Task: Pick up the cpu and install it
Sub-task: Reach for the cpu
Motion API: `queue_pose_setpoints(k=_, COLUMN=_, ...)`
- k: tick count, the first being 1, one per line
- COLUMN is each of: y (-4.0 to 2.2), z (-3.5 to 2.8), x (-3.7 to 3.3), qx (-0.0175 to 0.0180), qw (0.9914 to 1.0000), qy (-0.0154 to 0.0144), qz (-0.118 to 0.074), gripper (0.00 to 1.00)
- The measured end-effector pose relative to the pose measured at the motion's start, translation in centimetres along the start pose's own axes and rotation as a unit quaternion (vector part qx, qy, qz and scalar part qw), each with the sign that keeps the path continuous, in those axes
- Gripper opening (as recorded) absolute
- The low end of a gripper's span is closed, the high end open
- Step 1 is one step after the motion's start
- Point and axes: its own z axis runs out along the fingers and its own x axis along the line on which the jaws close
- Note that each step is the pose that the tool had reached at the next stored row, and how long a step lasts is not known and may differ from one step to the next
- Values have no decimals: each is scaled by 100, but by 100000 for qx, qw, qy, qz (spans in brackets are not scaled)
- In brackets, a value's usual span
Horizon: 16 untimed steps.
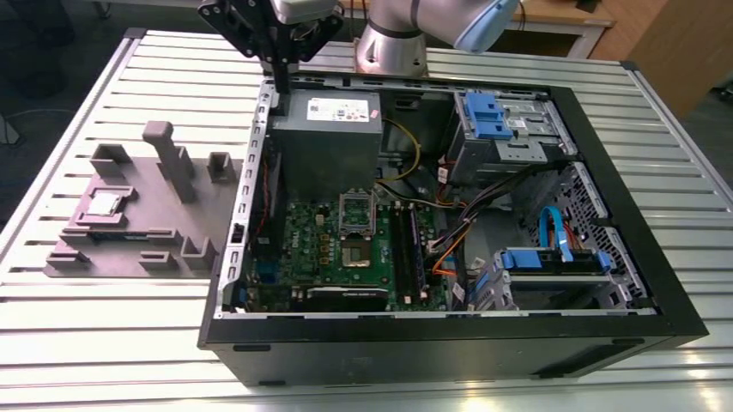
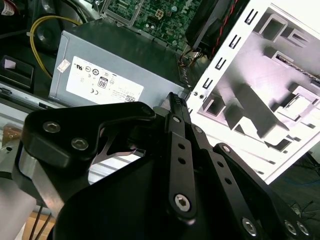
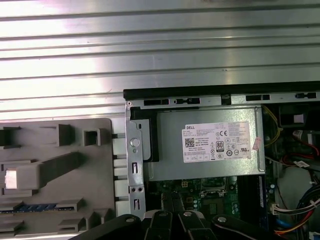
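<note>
The cpu [image 1: 106, 203] is a small silver square lying flat in a recess of the grey fixture [image 1: 137, 249], outside the computer case on the exterior view's left. The first wrist view shows the cpu [image 3: 11, 178] as a bright square on that fixture [image 3: 55, 170]. My gripper [image 1: 278, 75] hangs above the back left corner of the case, over the power supply's edge and far from the cpu. Its black fingers [image 2: 174, 100] are pressed together with nothing between them. The green motherboard [image 1: 343, 249] lies in the case, its socket frame [image 1: 357, 209] raised.
The open black case [image 1: 458, 330] fills the middle of the slatted metal table [image 1: 103, 343]. Inside are the grey power supply [image 1: 330, 129], blue drive brackets [image 1: 487, 116] and loose cables [image 1: 458, 232]. Upright grey pegs [image 1: 172, 163] stand on the fixture near the cpu.
</note>
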Motion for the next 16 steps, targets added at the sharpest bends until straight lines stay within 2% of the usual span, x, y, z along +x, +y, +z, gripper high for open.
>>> queue_pose_setpoints(k=16, y=-5, z=1, x=59, qx=1, qw=100000, qy=13, qz=1, gripper=11)
